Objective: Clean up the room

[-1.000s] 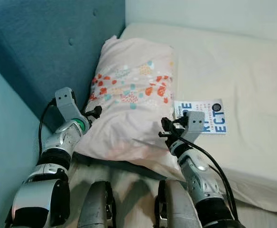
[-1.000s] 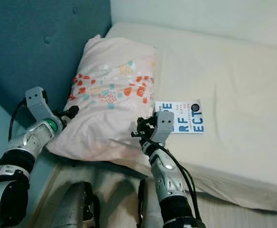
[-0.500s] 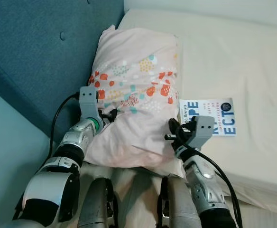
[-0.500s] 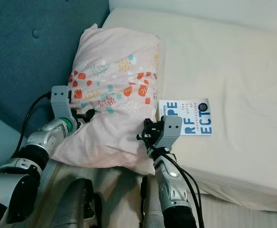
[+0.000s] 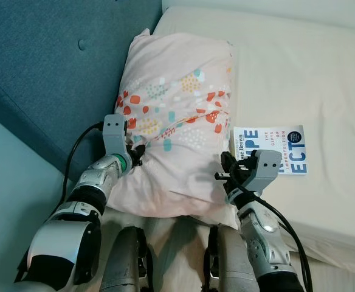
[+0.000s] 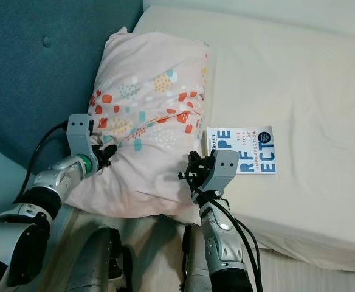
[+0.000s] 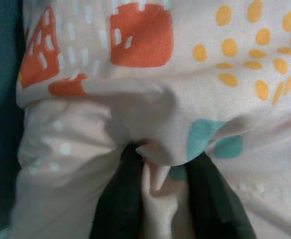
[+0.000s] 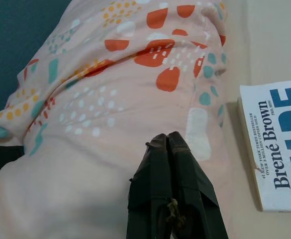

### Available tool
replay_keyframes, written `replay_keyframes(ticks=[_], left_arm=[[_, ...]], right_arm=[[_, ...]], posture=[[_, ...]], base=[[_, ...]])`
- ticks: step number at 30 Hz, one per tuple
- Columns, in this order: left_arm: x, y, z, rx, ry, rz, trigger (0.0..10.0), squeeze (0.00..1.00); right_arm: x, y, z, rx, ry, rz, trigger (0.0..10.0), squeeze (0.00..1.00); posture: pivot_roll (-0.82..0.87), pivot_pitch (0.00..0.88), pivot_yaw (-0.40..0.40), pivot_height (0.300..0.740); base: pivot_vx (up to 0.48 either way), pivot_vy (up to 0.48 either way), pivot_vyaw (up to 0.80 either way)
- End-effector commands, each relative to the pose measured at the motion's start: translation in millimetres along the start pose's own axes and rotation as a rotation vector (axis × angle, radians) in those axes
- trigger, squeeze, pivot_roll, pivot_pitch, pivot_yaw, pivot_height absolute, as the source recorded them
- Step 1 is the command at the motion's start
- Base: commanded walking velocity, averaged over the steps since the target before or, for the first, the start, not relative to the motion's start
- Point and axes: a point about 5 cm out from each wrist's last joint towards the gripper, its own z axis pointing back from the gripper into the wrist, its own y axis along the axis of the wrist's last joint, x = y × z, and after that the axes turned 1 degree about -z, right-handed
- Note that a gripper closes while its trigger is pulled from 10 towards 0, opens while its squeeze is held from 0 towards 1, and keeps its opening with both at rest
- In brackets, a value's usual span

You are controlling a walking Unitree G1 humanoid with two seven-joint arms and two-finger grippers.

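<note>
A pink pillow [image 5: 177, 115] with orange and teal spots lies at the head of the bed, against the headboard. My left gripper [image 5: 136, 155] is shut on the pillow's left side. In the left wrist view a fold of the pillow fabric [image 7: 158, 169] is pinched between its black fingers [image 7: 120, 199]. My right gripper [image 5: 225, 169] is at the pillow's near right corner. Its fingers [image 8: 166, 164] are shut together above the pillow cloth with nothing between them. A white book [image 5: 275, 157] with blue letters lies flat on the mattress just right of the pillow.
The cream mattress [image 5: 311, 79] stretches away to the right and back. A teal padded headboard [image 5: 56, 61] stands on the left, with a pale wall [image 5: 7, 201] below it. My own knees [image 5: 126, 261] are against the bed's near edge.
My left gripper has closed on the pillow's side and a crease now runs across the pillow. The right gripper has shifted slightly right. The camera has tilted down since a second ago.
</note>
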Motion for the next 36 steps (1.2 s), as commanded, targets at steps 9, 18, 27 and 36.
replay_keyframes(ticks=[9, 18, 27, 36], left_arm=[[12.1, 1.3, 2.2, 0.018, -0.062, -0.172, 0.0, 0.00], [37.0, 79.2, 30.1, 0.444, -0.005, -0.412, 0.0, 0.00], [45.4, 173.1, 78.2, 0.897, 0.208, -0.557, 0.0, 0.00], [30.3, 162.0, 83.2, 0.910, 0.401, -0.685, 0.0, 0.00]], right_arm=[[5.2, -3.1, 3.8, -0.015, -0.035, -0.004, 10.0, 0.00], [13.4, 6.0, -0.8, 0.016, -0.070, 0.030, 10.0, 0.00], [20.4, 14.6, -13.3, 0.035, -0.092, 0.062, 10.0, 0.00], [13.5, 10.3, -24.3, 0.001, -0.062, 0.074, 10.0, 0.00]], posture=[[-0.05, 0.279, 0.102, 0.626], [-0.04, 0.269, 0.099, 0.626], [-0.03, 0.254, 0.096, 0.626], [-0.04, 0.245, 0.098, 0.626]], base=[[0.000, 0.000, 0.00], [0.000, 0.000, 0.00], [0.000, 0.000, 0.00], [0.000, 0.000, 0.00]])
